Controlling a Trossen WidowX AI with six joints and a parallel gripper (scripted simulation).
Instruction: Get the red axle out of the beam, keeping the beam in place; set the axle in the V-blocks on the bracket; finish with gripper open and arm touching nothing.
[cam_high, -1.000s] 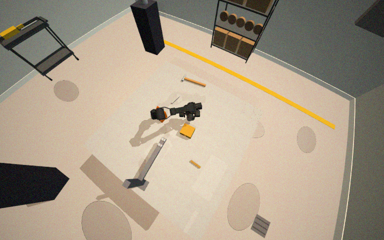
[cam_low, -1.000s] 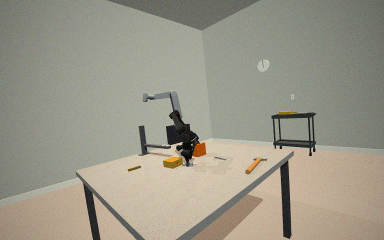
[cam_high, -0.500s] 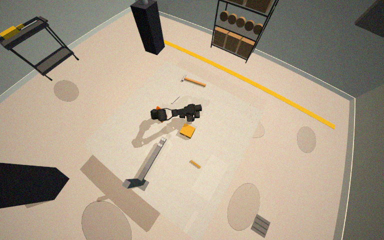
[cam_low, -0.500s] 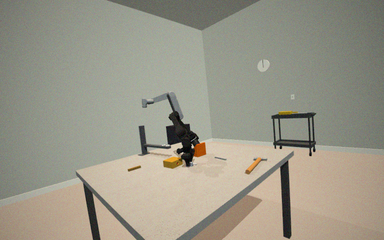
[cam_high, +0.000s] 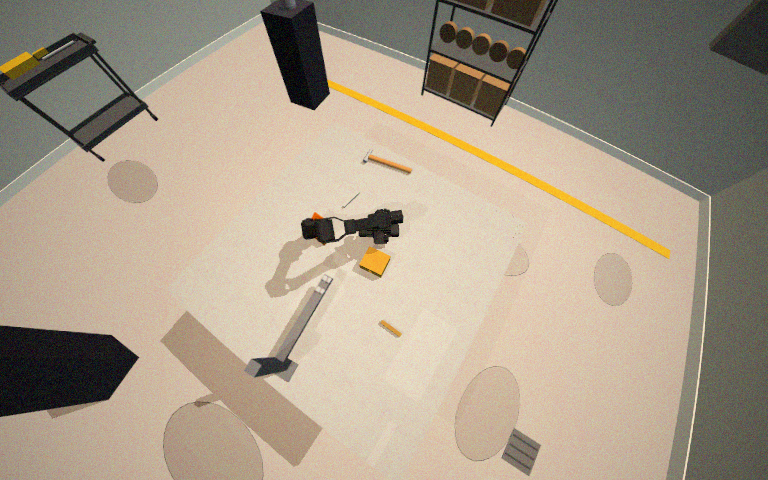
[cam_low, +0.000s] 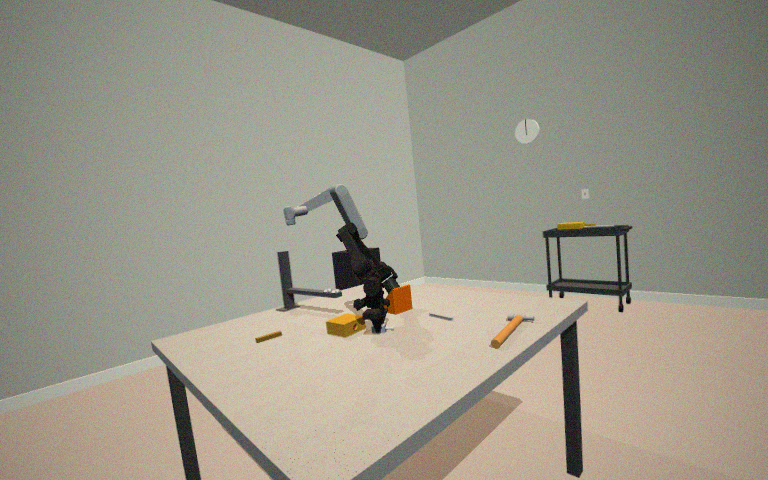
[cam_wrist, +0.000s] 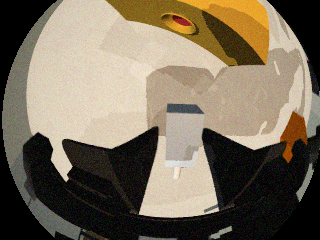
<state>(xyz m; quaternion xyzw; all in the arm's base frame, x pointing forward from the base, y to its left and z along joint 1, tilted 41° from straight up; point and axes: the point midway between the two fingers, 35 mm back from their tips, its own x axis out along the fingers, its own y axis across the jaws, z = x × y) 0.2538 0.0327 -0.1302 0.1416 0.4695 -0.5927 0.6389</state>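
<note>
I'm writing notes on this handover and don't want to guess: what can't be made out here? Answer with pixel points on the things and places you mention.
- Most of the red axle: in the wrist view the yellow beam (cam_high: 374, 262) (cam_low: 343, 326) (cam_wrist: 240, 22) hides all but one end.
- The orange block (cam_high: 316, 216) (cam_low: 400, 299) (cam_wrist: 294, 131): largely under the arm from the top, cut by the gripper (cam_wrist: 180, 132) in the wrist view.
- Whether the fingers touch the small grey block (cam_wrist: 184, 135): too close to tell.
- The V-blocks' grooves: too small from top and exterior.
</note>
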